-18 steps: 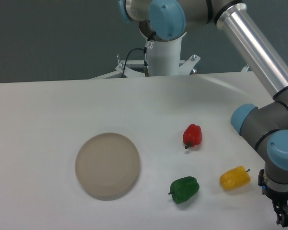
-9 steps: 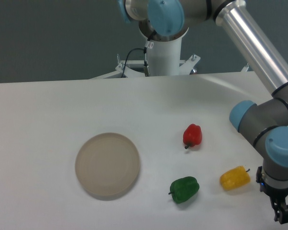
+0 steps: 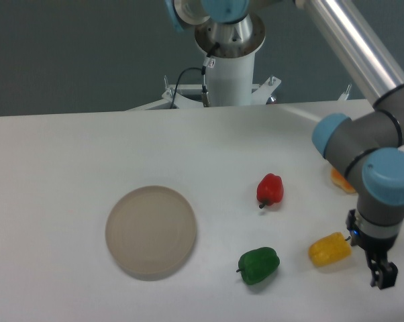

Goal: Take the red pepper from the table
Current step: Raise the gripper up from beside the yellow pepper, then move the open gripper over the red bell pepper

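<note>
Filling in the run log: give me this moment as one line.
phase: approach | gripper: right of yellow pepper, holding nothing | red pepper: on table, untouched | green pepper, plate: on table

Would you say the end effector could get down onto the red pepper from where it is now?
Probably yes. The red pepper lies alone on the table, apart from the green pepper and yellow pepper. The end effector hangs beyond the yellow pepper.

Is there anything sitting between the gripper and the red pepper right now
Partly. The yellow pepper lies just left of the gripper, roughly toward the red pepper. From above, nothing visible covers the red pepper; the green pepper sits off to the side.
</note>
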`<action>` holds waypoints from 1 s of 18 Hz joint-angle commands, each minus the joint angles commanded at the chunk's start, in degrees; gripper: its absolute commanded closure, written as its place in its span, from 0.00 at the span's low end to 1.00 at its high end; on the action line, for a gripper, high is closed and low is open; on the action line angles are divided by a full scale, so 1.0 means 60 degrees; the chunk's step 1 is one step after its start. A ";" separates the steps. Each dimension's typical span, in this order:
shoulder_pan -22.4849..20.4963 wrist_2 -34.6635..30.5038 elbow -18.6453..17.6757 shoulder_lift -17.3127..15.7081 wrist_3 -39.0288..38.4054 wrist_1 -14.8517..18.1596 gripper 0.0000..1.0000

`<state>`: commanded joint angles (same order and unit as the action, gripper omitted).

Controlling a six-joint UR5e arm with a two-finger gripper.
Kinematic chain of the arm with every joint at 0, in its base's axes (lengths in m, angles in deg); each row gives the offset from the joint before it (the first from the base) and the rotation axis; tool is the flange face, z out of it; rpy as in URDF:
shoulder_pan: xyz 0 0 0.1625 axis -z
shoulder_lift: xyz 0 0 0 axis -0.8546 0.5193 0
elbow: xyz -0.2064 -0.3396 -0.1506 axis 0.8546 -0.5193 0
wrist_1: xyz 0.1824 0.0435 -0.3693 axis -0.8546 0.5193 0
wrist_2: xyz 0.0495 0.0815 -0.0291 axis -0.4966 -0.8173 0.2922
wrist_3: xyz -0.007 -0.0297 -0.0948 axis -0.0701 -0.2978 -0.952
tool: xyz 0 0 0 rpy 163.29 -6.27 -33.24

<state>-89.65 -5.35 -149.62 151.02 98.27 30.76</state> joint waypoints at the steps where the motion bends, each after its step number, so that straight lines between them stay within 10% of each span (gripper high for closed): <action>1: -0.0015 0.0000 -0.0278 -0.0176 0.0000 -0.0015 0.00; 12: -0.0556 0.0190 -0.3194 -0.2110 -0.0643 0.0161 0.00; 18: -0.0630 0.1390 -0.3855 -0.2434 -0.3307 0.0117 0.00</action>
<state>-93.42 2.99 -172.75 136.42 78.42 31.46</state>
